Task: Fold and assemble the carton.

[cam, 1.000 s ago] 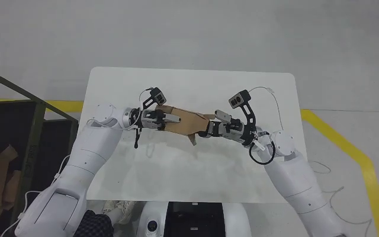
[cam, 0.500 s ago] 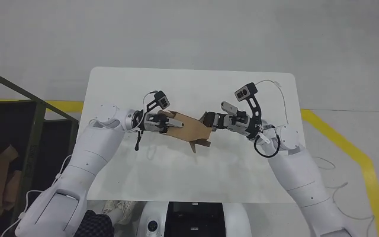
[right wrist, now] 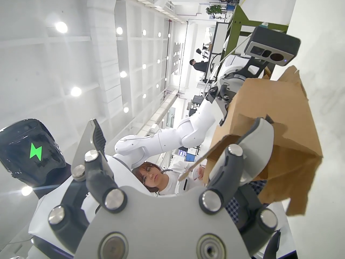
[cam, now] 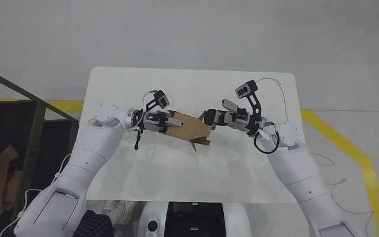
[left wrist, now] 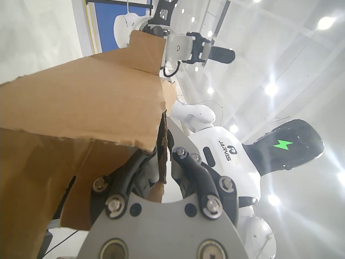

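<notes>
Right gripper (cam: 208, 116) is shifting farther, jaws apart, one finger (right wrist: 250, 146) pushing carton (cam: 188, 127) open over table (cam: 118, 89) centre; left gripper (cam: 170, 121) is staying clamped on its left flap, bracing it.

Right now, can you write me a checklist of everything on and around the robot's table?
surface: white table.
job's things: brown cardboard carton, partly folded, flaps loose, held between both arms.
clutter: nothing seen.
tools: left tool shut on one end of the carton; right tool open, one finger at the other end.
cables: white cable looping by the right wrist; black cable hanging at the left wrist.
surroundings: grey floor, yellow line, dark frame with cardboard scraps.
</notes>
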`<state>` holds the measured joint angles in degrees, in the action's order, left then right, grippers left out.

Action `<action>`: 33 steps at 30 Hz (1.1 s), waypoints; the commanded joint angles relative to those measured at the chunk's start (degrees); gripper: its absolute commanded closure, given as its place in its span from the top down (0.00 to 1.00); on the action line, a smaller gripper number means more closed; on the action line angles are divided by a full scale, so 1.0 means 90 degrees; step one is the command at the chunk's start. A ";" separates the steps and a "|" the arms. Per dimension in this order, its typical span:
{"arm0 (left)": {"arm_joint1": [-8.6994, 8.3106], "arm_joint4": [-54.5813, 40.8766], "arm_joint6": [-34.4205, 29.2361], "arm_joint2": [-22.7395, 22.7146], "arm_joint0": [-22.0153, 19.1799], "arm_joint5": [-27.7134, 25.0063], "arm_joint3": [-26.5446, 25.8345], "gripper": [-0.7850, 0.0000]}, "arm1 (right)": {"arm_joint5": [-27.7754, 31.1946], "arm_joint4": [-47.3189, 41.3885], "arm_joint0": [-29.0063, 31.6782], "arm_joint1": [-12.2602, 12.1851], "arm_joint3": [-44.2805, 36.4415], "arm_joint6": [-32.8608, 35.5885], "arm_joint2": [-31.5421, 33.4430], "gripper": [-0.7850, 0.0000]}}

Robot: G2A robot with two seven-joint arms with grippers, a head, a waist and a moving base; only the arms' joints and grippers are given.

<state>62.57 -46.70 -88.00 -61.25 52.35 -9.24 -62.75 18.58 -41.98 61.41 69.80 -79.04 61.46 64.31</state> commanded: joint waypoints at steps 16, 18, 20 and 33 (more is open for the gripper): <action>-0.0162 -0.1066 0.0000 -0.0368 0.0160 0.0498 -0.0443 0.00 | -0.1082 0.1670 0.0718 -0.0261 -0.0711 -0.0236 0.0375 1.00; -0.0170 -0.1206 0.0000 -0.0338 0.0170 0.0567 -0.0502 0.00 | -0.1084 0.1669 0.0714 -0.0241 -0.0671 -0.0223 0.0239 1.00; -0.0179 -0.1302 0.0000 -0.0351 0.0159 0.0528 -0.0493 0.00 | -0.1066 0.1667 0.0692 -0.0219 -0.0624 -0.0211 0.0105 1.00; -0.0166 -0.1606 0.0000 -0.0171 0.0115 0.0640 -0.0471 0.00 | -0.0965 0.1659 0.0277 -0.0053 -0.0406 -0.0391 -0.0580 1.00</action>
<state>61.06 -61.14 -88.00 -63.00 53.36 -3.55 -66.92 9.83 -26.95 64.20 69.24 -82.84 58.03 59.31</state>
